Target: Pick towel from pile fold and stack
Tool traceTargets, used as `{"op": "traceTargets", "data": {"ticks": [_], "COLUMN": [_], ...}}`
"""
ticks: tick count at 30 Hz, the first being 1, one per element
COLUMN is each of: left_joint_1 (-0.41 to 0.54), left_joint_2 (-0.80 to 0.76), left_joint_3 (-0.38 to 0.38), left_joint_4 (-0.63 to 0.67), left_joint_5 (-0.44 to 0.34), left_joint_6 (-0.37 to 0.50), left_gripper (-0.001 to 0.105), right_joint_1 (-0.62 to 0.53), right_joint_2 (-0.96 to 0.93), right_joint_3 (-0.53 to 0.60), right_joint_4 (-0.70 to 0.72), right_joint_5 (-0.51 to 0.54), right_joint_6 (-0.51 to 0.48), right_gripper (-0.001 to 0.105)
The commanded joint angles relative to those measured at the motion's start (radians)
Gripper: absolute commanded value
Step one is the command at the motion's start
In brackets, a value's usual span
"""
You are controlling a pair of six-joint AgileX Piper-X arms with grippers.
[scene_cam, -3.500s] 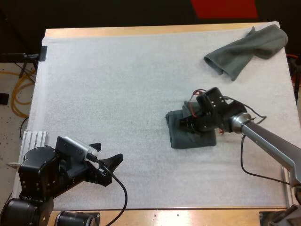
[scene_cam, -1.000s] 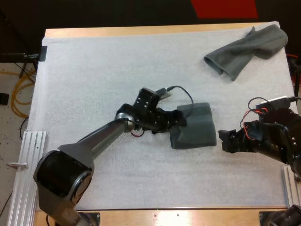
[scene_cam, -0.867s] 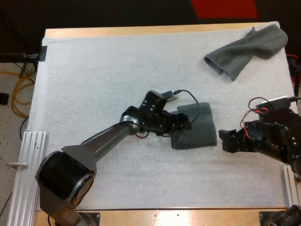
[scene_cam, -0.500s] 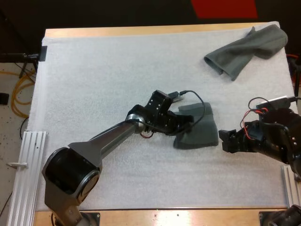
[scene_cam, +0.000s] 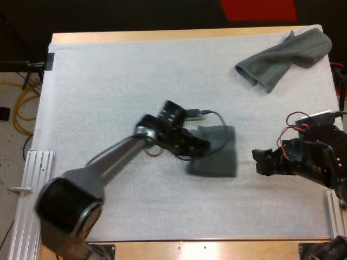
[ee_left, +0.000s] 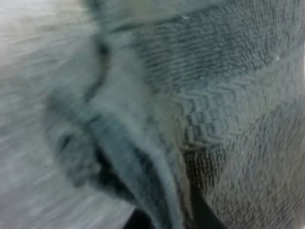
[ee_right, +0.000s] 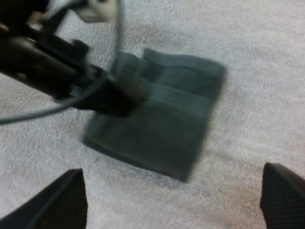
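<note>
A folded dark grey-green towel (scene_cam: 218, 156) lies on the white mat (scene_cam: 108, 97) right of centre. My left gripper (scene_cam: 199, 147) is shut on its left edge, and the left wrist view has the towel's cloth (ee_left: 214, 95) bunched right against the fingers. A crumpled towel (scene_cam: 284, 57) of the same colour rests at the far right corner. My right gripper (scene_cam: 259, 161) hovers open just right of the folded towel, nothing between its fingers. Its wrist view looks over the folded towel (ee_right: 162, 124) with my left gripper (ee_right: 112, 98) at the towel's edge and my right gripper (ee_right: 174, 193) standing wide apart.
The mat covers nearly the whole wooden table (scene_cam: 162, 36). An aluminium rail (scene_cam: 30, 179) runs along the near left edge. The left half of the mat is bare.
My left gripper has shut on the folded towel's left edge and pulled it left and toward the near side. The right arm has let go of the towel and risen.
</note>
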Motion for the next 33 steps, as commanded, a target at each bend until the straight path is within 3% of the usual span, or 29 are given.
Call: {"op": "traceTargets", "data": {"ticks": [1, 5, 7, 11, 18, 22, 27, 33], "left_joint_1": [0.025, 0.133, 0.203, 0.324, 0.552, 0.65, 0.721, 0.734], "left_joint_2": [-0.035, -0.102, -0.132, -0.15, -0.15, -0.15, -0.15, -0.154], "left_joint_3": [-0.007, -0.007, -0.007, -0.007, -0.007, -0.007, -0.007, -0.007], "left_joint_4": [0.083, 0.26, 0.345, 0.415, 0.418, 0.409, 0.409, 0.403], "left_joint_5": [-0.031, -0.157, -0.292, -0.448, -0.565, -0.577, -0.582, -0.655], "left_joint_6": [0.073, 0.26, 0.354, 0.463, 0.549, 0.56, 0.585, 0.609], "left_gripper": [0.0, 0.0, 0.0, 0.0, 0.0, 0.0, 0.0, 0.005], "right_joint_1": [0.0, 0.0, 0.0, 0.0, 0.0, 0.0, 0.0, 0.0], "right_joint_2": [-0.006, -0.006, -0.006, -0.006, -0.006, -0.006, -0.006, -0.006], "right_joint_3": [-0.008, -0.008, -0.008, -0.008, -0.008, -0.008, -0.008, -0.008], "right_joint_4": [0.001, -0.006, -0.007, -0.007, -0.007, -0.007, -0.007, -0.007], "right_joint_5": [0.003, 0.001, 0.001, 0.001, 0.001, 0.001, 0.001, 0.001], "right_joint_6": [-0.011, -0.011, -0.011, -0.011, -0.011, -0.011, -0.011, -0.011], "right_gripper": [0.072, 0.072, 0.072, 0.072, 0.072, 0.072, 0.072, 0.072]}}
